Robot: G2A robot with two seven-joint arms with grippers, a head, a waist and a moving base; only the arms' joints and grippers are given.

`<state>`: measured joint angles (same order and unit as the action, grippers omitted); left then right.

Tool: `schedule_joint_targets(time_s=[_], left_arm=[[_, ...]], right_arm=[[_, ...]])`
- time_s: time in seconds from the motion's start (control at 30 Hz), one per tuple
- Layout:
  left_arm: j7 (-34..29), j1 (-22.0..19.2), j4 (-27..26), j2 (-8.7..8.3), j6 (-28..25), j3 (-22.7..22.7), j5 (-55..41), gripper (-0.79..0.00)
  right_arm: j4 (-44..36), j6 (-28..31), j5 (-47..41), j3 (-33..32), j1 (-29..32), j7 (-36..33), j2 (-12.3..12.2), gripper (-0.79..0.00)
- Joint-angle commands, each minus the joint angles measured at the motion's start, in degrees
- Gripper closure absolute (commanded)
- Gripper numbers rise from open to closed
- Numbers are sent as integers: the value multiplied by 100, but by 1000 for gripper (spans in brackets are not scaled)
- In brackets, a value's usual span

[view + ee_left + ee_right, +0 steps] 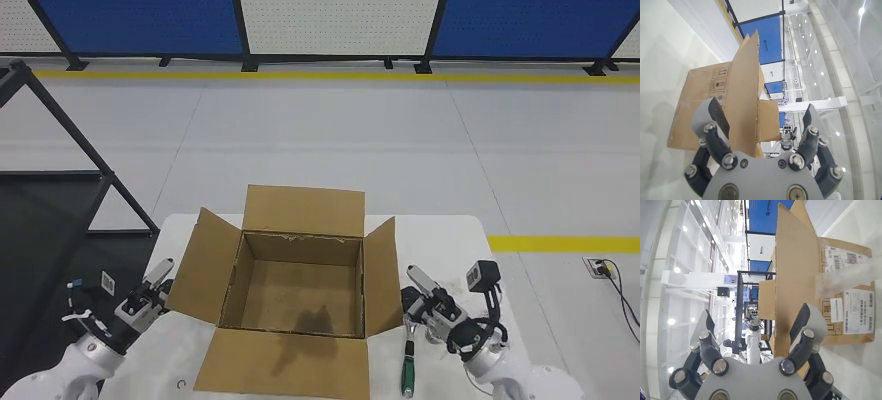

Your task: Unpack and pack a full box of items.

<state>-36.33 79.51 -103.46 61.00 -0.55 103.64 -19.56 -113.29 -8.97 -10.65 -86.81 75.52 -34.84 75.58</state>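
A white table carries one large open cardboard box at its middle, reaching from near the far edge toward the near edge. All four flaps are splayed outward and the brown floor inside looks bare. The box is probably light, with stiff walls but springy flaps that fold at their creases, so lifting would go better by the walls or underside than by a flap.

The left flap leans toward the table's left edge. The left gripper sits just beside it, fingers spread wide, the flap's edge standing between them without being pinched. The right flap leans toward the right edge, and the right gripper is likewise spread, straddling that flap and grasping nothing.

A small green-handled tool lies near the table's near right corner, just beside the box.
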Motion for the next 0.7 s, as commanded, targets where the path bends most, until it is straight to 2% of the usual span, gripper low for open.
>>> schedule_joint_targets(time_s=[0.0, 0.23, 0.33, 0.67], left_arm=[[-29, 5, -41, -3, 10, -3, -17, -785], [-99, -58, -143, -11, 13, -193, 65, -785], [-139, -91, -156, -13, 7, -271, 73, -785], [-9, -80, -124, -19, -65, -192, 0, -785]], right_arm=[[-9, 26, 2, 138, -66, 71, 7, -785], [-5, 74, -23, 715, -262, 458, 52, -785], [90, -84, -12, 958, -403, 545, 70, -785], [90, -84, -12, 958, -403, 545, 70, -785]])
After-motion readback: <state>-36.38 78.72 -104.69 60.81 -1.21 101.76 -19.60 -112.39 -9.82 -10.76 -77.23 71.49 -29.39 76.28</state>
